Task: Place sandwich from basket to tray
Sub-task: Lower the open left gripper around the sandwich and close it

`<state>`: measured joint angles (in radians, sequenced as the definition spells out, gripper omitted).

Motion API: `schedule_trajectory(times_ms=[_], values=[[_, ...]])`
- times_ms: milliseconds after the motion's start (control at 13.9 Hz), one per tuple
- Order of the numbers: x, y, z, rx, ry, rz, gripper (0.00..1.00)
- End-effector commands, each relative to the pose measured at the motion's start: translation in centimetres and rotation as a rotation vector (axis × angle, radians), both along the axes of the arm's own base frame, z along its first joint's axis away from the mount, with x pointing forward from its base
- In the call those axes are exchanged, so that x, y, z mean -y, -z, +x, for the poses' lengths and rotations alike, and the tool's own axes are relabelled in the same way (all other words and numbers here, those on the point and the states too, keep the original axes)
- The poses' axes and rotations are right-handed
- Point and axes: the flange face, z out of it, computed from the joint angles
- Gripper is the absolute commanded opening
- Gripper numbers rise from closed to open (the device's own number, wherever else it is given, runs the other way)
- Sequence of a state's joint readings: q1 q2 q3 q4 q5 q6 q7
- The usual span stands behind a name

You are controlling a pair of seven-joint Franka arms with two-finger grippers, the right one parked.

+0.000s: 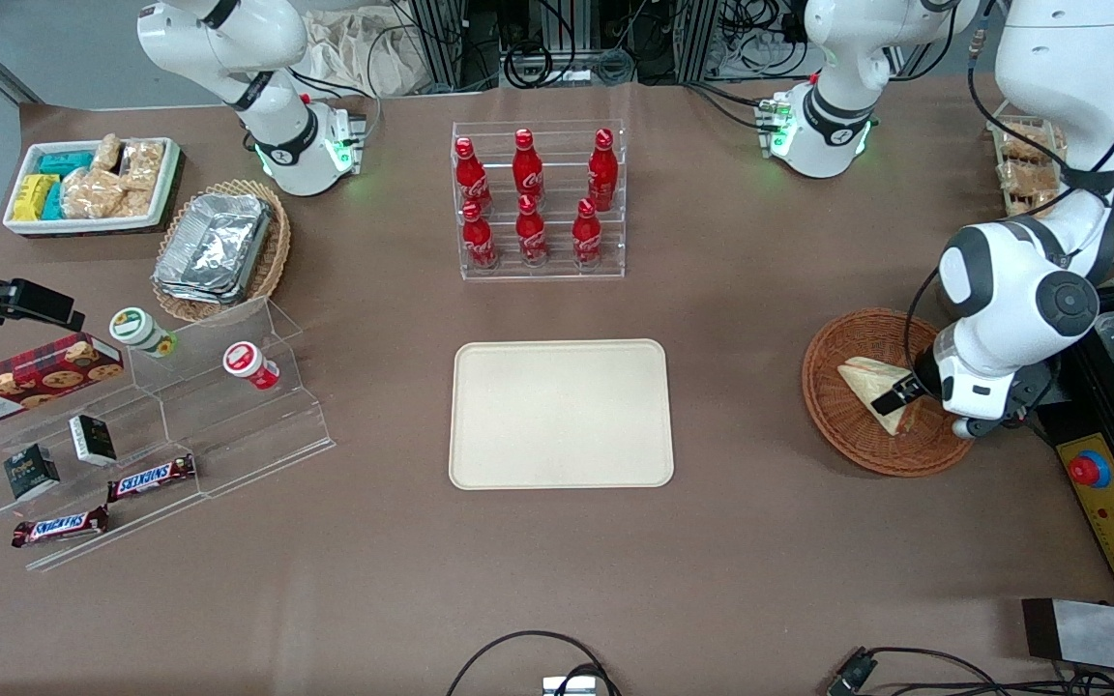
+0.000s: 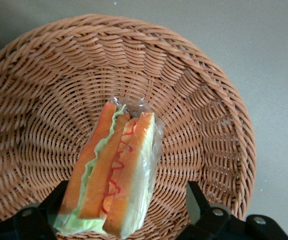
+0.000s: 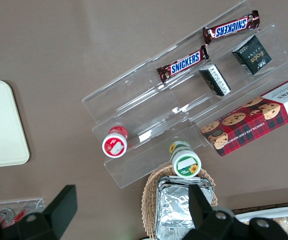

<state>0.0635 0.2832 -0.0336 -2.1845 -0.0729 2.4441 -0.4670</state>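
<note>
The working left arm is folded low over the round reddish-brown wicker basket (image 1: 847,406), wrist turned down, its two-finger gripper (image 1: 908,394) still above the bowl. The black fingers (image 2: 198,200) stand spread, one over each side of the clear-wrapped triangular sandwich (image 2: 115,172), not visibly pressing it. The sandwich lies in the basket below the fingers, filling edge facing up toward the wrist; its long axis runs from between the fingertips out toward the basket's centre. The flat cream rectangular plastic tray (image 1: 561,414) lies well apart from the fingers, toward the table's middle.

Arm hides basket (image 1: 842,353) rim; gripper (image 2: 126,207) fingertips in view
</note>
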Motion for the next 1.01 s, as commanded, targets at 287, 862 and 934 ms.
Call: schedule_trajectory(times_ms=[287, 862, 934], values=[[0.2, 0.8, -1.0, 0.047, 0.047, 0.011, 0.59], [-0.8, -1.0, -1.6, 0.035, 0.159, 0.011, 0.13], [-0.8, -1.6, -1.6, 0.036, 0.161, 0.011, 0.13]])
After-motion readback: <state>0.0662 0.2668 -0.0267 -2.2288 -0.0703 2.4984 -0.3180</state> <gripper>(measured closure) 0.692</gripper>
